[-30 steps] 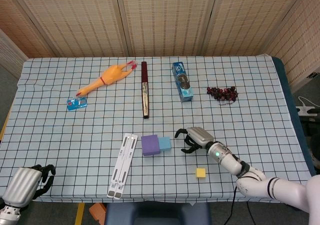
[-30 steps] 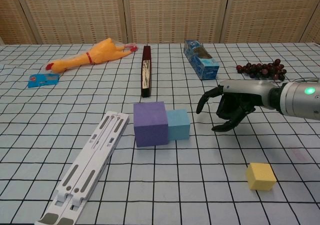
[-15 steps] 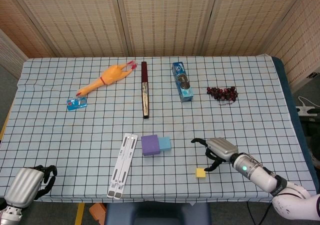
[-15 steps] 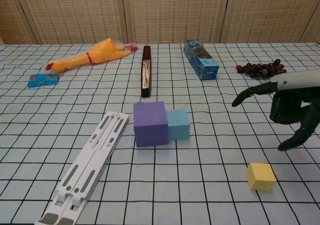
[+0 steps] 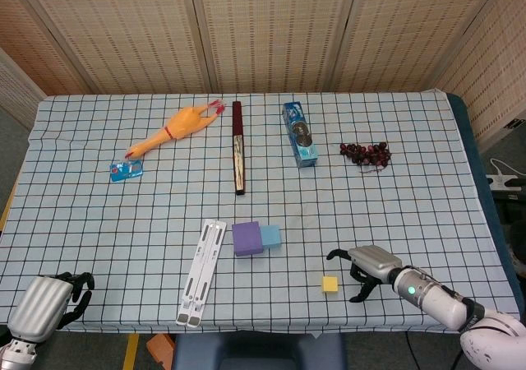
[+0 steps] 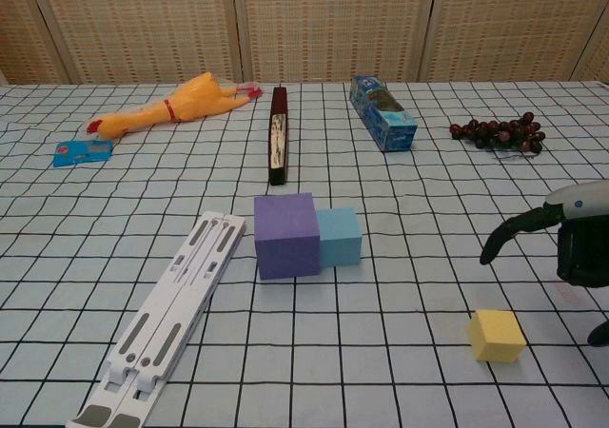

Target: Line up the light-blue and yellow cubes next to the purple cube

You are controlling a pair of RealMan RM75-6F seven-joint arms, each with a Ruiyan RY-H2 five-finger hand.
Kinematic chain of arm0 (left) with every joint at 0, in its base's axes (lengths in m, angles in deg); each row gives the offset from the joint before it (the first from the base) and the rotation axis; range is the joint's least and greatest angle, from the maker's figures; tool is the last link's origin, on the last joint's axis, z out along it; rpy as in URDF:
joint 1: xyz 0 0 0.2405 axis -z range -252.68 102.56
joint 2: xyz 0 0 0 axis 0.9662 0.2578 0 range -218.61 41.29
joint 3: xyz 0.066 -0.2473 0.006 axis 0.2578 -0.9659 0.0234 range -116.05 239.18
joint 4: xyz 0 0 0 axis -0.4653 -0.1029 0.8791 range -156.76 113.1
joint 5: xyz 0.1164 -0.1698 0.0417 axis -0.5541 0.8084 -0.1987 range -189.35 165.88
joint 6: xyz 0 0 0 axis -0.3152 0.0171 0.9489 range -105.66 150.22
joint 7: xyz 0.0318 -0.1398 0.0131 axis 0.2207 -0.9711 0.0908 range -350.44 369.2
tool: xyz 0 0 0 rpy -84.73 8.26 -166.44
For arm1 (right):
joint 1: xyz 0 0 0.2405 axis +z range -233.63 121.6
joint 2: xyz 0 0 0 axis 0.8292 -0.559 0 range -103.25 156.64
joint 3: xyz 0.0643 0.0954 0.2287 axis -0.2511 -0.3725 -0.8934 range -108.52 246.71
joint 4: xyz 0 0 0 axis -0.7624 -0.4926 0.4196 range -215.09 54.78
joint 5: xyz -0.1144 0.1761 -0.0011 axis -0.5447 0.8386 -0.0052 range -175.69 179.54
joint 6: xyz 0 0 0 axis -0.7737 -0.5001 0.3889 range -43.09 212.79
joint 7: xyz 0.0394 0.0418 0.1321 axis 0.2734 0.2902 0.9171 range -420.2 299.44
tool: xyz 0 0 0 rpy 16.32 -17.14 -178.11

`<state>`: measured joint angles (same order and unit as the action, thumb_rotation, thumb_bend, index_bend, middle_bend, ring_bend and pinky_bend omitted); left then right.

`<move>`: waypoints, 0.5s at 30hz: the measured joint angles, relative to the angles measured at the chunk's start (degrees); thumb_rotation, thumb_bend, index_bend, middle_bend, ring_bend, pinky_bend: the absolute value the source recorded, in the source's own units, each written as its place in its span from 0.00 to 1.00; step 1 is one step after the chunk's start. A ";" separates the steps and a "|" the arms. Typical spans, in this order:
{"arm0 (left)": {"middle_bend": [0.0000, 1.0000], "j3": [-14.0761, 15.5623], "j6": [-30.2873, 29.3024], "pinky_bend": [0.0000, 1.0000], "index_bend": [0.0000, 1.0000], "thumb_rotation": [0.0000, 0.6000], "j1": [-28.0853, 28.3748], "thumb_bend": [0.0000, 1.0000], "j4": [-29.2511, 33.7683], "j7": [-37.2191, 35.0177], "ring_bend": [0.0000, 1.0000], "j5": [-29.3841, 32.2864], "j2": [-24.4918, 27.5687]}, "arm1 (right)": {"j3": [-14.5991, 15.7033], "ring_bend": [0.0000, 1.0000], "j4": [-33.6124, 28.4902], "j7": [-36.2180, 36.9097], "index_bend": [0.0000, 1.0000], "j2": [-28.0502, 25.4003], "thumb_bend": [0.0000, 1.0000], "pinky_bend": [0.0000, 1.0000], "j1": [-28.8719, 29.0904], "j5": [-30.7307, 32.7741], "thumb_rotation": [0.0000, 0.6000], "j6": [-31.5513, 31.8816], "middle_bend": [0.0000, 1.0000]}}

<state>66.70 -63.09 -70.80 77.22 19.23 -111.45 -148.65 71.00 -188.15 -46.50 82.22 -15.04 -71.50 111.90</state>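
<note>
Head view: the large purple foam cube [image 5: 246,238] sits near the table's front centre with the smaller light-blue foam cube [image 5: 270,237] touching its right face, so that pairing appears done. The small yellow foam cube [image 5: 329,284] lies apart, nearer the front edge. The right hand [image 5: 364,268] hovers just beside the yellow cube on its right, fingers spread and curved downward, holding nothing. The left hand [image 5: 51,300] rests at the front left corner with fingers curled in and nothing in them. The step in hand is judged to be grasping the yellow cube: centre the hand over it, close on opposite faces, then set it flush against the free face of the light-blue cube without nudging the row. Chest view: the right hand [image 6: 571,247] is cut off at the frame edge, so its fingers are only partly visible, but this view shows clear checked cloth between the hand and the yellow cube [image 6: 496,335]. The left hand shows only in the head view.
</note>
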 measured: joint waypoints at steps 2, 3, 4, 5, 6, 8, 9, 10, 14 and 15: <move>0.69 -0.05 -0.18 0.83 0.52 1.00 -0.04 0.47 -0.02 -0.08 0.63 -0.02 0.01 | 0.48 0.97 0.03 -1.05 0.25 0.27 0.00 1.00 0.04 1.28 1.00 -0.08 0.90; 0.69 -0.09 -0.33 0.83 0.52 1.00 -0.08 0.47 -0.07 -0.12 0.63 -0.03 0.01 | 0.71 0.97 0.03 -1.45 0.26 0.38 0.00 1.00 0.04 1.75 1.00 -0.13 0.90; 0.69 -0.13 -0.47 0.83 0.52 1.00 -0.13 0.47 -0.11 -0.15 0.63 -0.03 0.00 | 0.96 0.97 0.03 -1.80 0.26 0.48 0.00 1.00 0.04 2.14 1.00 -0.21 0.90; 0.69 -0.18 -0.59 0.84 0.52 1.00 -0.18 0.47 -0.14 -0.18 0.63 0.01 -0.01 | 1.25 0.97 0.06 -2.19 0.26 0.62 0.00 1.00 0.03 2.48 1.00 -0.33 0.90; 0.69 -0.25 -0.74 0.84 0.52 1.00 -0.25 0.47 -0.15 -0.19 0.63 0.11 -0.04 | 1.44 0.97 0.10 -2.44 0.26 0.72 0.00 1.00 -0.01 2.60 1.00 -0.38 0.90; 0.69 -0.38 -0.98 0.84 0.52 1.00 -0.37 0.47 -0.14 -0.07 0.63 0.26 -0.13 | 1.82 0.97 0.31 -3.01 0.26 1.01 0.00 1.00 -0.15 2.75 1.00 -0.40 0.90; 0.69 -0.45 -1.16 0.84 0.52 1.00 -0.45 0.47 -0.14 0.06 0.63 0.30 -0.19 | 1.95 0.97 0.46 -3.18 0.26 1.19 0.00 1.00 -0.24 2.81 1.00 -0.37 0.90; 0.69 -0.49 -1.28 0.84 0.52 1.00 -0.51 0.47 -0.13 0.12 0.63 0.30 -0.23 | 2.06 0.97 0.63 -3.30 0.26 1.37 0.00 1.00 -0.34 2.86 1.00 -0.33 0.90; 0.69 -0.64 -1.87 0.84 0.52 1.00 -0.73 0.47 -0.12 0.23 0.63 0.25 -0.35 | 2.41 0.97 1.64 -3.50 0.27 2.41 0.00 1.00 -0.65 3.06 1.00 -0.46 0.90; 0.69 -0.70 -2.07 0.84 0.52 1.00 -0.81 0.47 -0.15 0.23 0.63 0.23 -0.37 | 2.42 0.97 1.87 -3.44 0.28 2.64 0.00 1.00 -0.72 3.07 1.00 -0.49 0.90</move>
<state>66.00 -65.17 -71.61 77.07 19.46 -111.22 -149.02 73.42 -186.27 -49.94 84.86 -15.76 -68.43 111.41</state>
